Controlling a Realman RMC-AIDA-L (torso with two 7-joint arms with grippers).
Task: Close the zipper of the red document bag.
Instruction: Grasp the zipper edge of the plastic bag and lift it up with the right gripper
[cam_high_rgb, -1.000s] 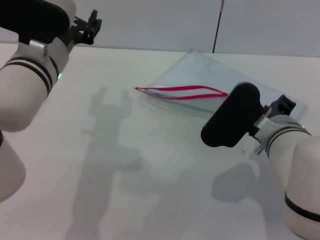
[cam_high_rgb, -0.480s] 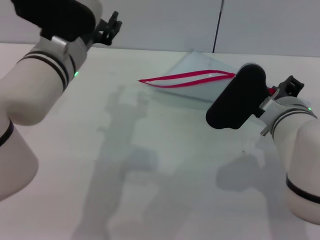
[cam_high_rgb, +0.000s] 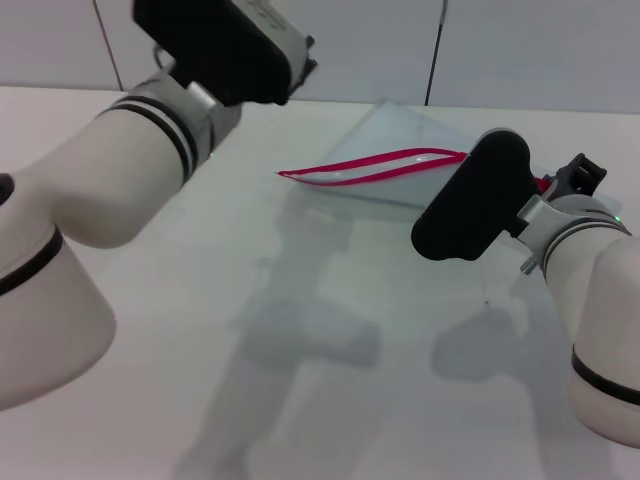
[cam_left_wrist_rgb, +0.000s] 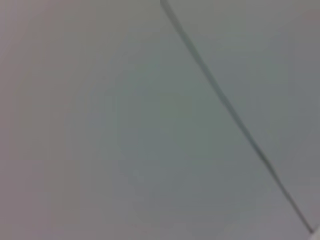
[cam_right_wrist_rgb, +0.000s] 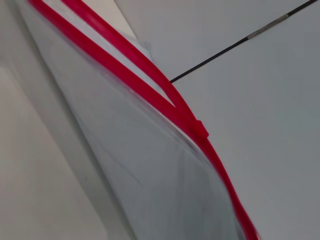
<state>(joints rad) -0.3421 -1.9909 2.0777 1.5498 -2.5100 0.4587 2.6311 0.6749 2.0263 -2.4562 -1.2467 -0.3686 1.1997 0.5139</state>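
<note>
My left gripper (cam_high_rgb: 296, 62) hangs at about eleven o'clock, beyond the bag's near corner; I cannot tell how its fingers sit. It has swept in from the far left over the last second. The red document bag (cam_high_rgb: 395, 135) lies at one o'clock on the table (cam_high_rgb: 250, 300), its right end lifted, the zipper (cam_high_rgb: 370, 166) gaping as two red tracks. It looks light, floppy and slick, so I judge one end must be pinned while the small slider (cam_right_wrist_rgb: 199, 129) is pinched and drawn along. My right gripper (cam_high_rgb: 572, 180) sits at three o'clock by the raised end; its fingers are hidden. That end is higher than it was a second ago.
</note>
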